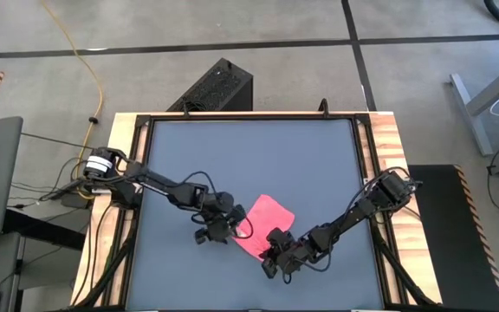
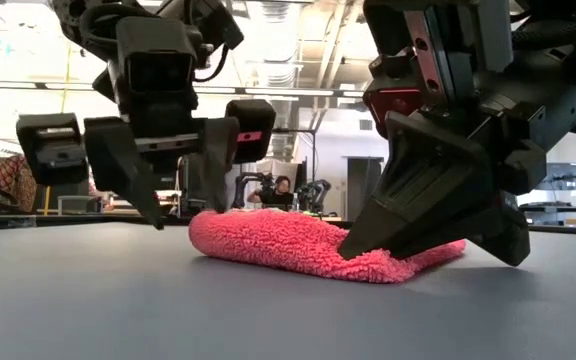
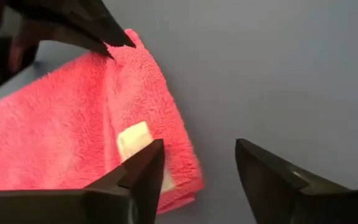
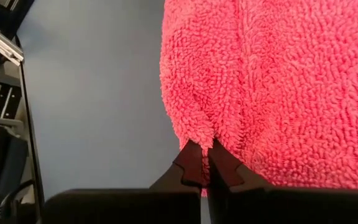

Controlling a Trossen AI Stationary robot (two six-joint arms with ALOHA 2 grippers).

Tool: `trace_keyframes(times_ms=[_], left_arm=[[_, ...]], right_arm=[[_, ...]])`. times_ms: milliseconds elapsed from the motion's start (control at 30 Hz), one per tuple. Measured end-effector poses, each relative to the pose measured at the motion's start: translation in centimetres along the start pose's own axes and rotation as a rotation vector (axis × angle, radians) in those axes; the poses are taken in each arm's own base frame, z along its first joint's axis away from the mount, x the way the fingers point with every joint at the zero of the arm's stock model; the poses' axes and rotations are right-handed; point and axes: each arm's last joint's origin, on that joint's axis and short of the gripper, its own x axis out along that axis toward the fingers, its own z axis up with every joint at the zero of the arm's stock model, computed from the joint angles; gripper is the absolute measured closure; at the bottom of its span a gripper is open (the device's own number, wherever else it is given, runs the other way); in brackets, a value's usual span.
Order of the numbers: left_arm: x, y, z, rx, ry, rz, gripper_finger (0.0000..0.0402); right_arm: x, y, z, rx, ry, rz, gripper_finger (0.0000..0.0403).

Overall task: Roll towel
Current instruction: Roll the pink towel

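Dark arms, blk wedge jaws, cabling

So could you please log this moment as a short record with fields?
towel: pink towel, folded, lying on the table near its middle
label: white tag showing on the towel
right gripper: shut on the towel's edge
left gripper: open, low at the towel's other side, one finger over the cloth
roll: not yet formed

No text, brand, number or sign can be read; the small white tag (image 3: 134, 140) on the bright pink fluffy cloth (image 3: 61, 143) looks blank.
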Motion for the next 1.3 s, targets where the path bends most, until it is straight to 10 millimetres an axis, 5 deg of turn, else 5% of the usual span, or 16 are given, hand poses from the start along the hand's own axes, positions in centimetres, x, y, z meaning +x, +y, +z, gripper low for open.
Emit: trace_keyframes(times_ms=[267, 733, 1000, 1300], left_arm=[[0.2, -0.1, 0.2, 0.11, 0.041, 0.03, 0.0169], [0.1, -0.1, -0.3, 0.097, 0.072, 0.02, 0.0196], [-0.1, 1.4, 0.6, 0.087, 0.037, 0.218, 0.0197], [0.4, -0.4, 0.4, 0.115, 0.069, 0.04, 0.0197]], right_arm=[[0.0, 0.1, 0.0, 0.019, 0.02, 0.014, 0.0384], [0.0, 0.1, 0.0, 0.025, 0.023, 0.013, 0.0383], [0.0, 0.1, 0.0, 0.026, 0.023, 0.012, 0.0382], [0.0, 0.1, 0.0, 0.027, 0.023, 0.012, 0.0382]])
